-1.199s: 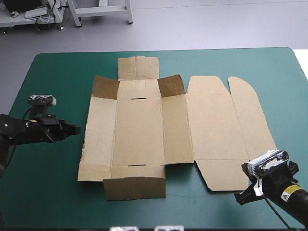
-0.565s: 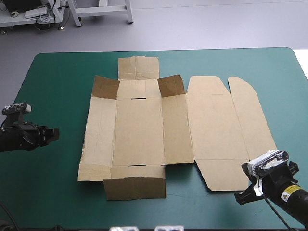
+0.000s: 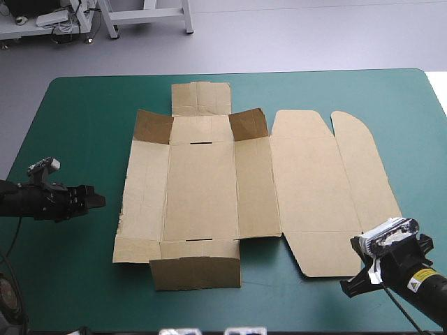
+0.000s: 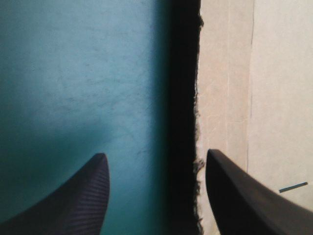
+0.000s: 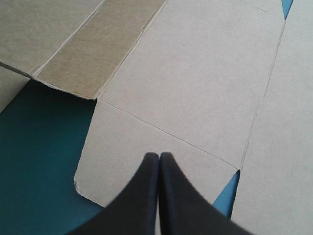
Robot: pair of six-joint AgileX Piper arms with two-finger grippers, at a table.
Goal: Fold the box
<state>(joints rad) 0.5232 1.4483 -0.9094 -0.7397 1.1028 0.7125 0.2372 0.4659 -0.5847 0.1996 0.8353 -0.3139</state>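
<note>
Brown box lies between released left gripper and clenched right gripper.

The black fin-fingered left gripper hovers low near the left edge of the teal-green table, spread wide apart. The black fin-fingered right gripper sits by the near right corner, pressed together into one point.

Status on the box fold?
Left gripper open at left edge of box. Right gripper shut by its near-right flap. Mostly flat, some flaps raised. Nothing blocking.
</note>
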